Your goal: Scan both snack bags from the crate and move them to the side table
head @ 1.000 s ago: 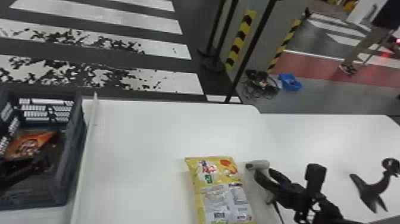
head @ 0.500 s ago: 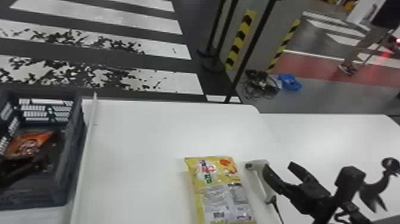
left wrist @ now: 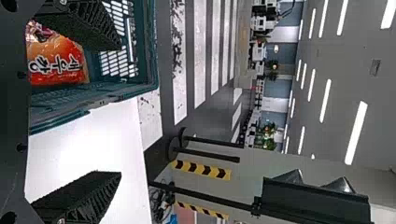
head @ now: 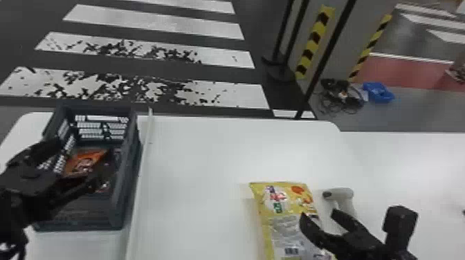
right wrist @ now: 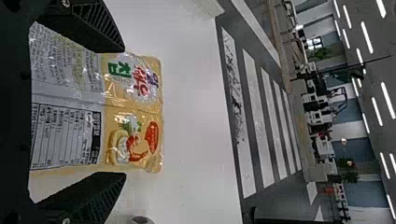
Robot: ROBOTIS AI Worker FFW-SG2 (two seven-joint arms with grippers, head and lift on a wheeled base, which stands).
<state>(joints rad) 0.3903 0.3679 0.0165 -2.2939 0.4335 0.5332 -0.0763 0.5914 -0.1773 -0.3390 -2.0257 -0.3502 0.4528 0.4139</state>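
The right gripper has moved left, seemingly over the yellow bag.

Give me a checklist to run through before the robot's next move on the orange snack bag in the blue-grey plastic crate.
1. Orange snack bag inside the crate: ok.
2. Left gripper open, at the crate: ok.
3. Orange snack bag gripped: not ok, it lies free in the crate.
4. Yellow plastic snack bag out on the white table: ok.
5. White handheld scanner in the right gripper: not ok, it lies on the table beside the yellow bag.
6. Yellow bag scanned: cannot tell.
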